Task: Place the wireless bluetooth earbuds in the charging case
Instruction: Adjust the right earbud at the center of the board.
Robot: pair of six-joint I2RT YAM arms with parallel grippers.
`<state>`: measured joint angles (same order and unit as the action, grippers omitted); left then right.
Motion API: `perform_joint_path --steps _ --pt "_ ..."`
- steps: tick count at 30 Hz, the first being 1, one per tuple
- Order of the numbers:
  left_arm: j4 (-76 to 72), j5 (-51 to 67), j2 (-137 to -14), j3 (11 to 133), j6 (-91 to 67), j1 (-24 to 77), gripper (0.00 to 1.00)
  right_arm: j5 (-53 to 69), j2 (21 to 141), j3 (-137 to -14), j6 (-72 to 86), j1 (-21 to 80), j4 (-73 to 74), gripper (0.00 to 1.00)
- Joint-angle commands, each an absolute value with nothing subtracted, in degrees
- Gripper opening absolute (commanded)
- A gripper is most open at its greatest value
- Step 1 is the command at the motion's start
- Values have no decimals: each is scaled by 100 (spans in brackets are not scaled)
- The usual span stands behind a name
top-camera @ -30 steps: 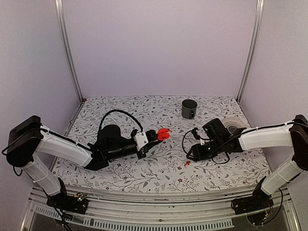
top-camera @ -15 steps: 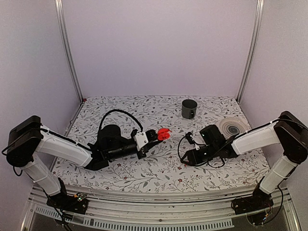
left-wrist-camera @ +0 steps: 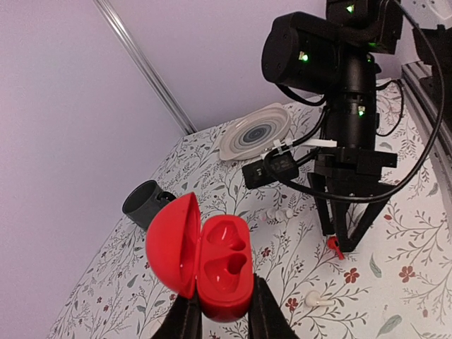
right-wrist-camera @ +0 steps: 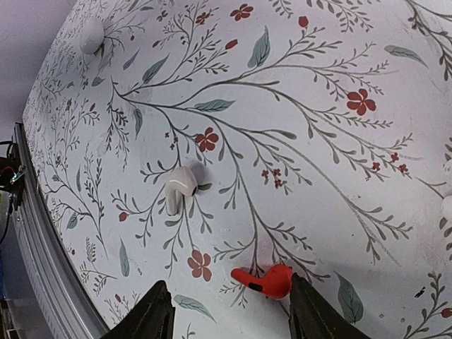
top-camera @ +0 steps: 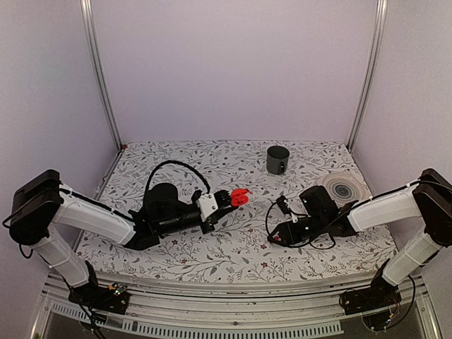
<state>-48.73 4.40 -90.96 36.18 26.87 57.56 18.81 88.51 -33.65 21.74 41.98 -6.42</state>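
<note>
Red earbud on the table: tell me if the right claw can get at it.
Probably yes: the red earbud lies uncovered between the tips of the open right claw, with nothing blocking it.

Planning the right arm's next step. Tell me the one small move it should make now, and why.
Probably ease the right gripper down and close it on the red earbud. The earbud lies on the table between the open fingers, not yet gripped. The left gripper holds the red charging case open and empty, facing the right arm, so it looks ready to receive an earbud.
</note>
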Motion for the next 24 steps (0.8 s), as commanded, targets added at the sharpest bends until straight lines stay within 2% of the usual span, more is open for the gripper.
perform_joint_path --steps 1,15,24 --pt "-4913 417 -9057 3781 2619 5843 0 2053 8594 -3273 2361 4261 -582 57" --pt "-4834 345 -9004 3779 2619 5862 0 1512 8309 -3281 2159 4193 -501 59" --pt "-4833 354 -9004 3788 2622 5862 0 1789 9157 -3551 1874 4147 -915 63"
